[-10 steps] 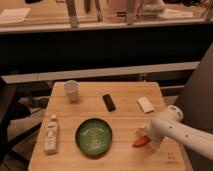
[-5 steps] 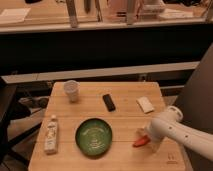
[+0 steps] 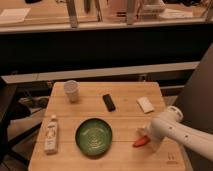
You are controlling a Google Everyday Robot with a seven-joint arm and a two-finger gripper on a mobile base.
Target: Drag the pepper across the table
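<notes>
Legible text: none | bottle (image 3: pixel 51 134) by left edge of table (image 3: pixel 125 95): label unreadable | small dark mark (image 3: pixel 172 161) at near right corner: unreadable | gripper (image 3: pixel 144 135) near right edge, at pepper (image 3: pixel 140 142)

I count one table (image 3: pixel 125 93), and on it one pepper (image 3: pixel 140 142), one green plate (image 3: pixel 93 136), one cup (image 3: pixel 71 91), one black bar (image 3: pixel 108 102), one white bottle (image 3: pixel 51 134), one white block (image 3: pixel 145 104). One gripper (image 3: pixel 145 135), logged near the table's right edge, by the pepper.
</notes>
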